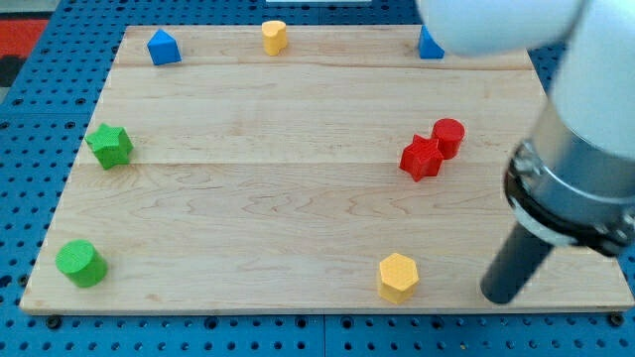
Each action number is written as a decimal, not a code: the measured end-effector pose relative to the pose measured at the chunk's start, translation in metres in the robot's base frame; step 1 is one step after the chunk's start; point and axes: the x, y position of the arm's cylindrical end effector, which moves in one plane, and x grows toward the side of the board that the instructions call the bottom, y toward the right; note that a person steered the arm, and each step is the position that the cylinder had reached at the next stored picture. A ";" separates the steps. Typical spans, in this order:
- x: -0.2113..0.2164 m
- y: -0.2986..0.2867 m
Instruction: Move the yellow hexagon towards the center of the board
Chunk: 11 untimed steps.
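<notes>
While yellow hexagon (pixel 398 277) hugs the bottom edge, my tip (pixel 499 295) just right, no claw fitted

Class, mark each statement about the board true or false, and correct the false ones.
1. My tip is to the view's right of the yellow hexagon. True.
2. My tip touches the yellow hexagon. False: a gap lies between them.
3. The red star and the red cylinder sit close together. True.
4. The green cylinder is at the view's top right. False: it is at the bottom left.
</notes>
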 end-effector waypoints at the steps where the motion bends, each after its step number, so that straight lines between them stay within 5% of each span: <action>1: 0.001 -0.073; 2: -0.031 -0.161; 4: -0.113 -0.200; 5: -0.043 -0.174; 6: -0.005 -0.238; 7: -0.048 -0.293; 8: -0.076 -0.270; 9: -0.044 -0.250; 11: -0.153 -0.233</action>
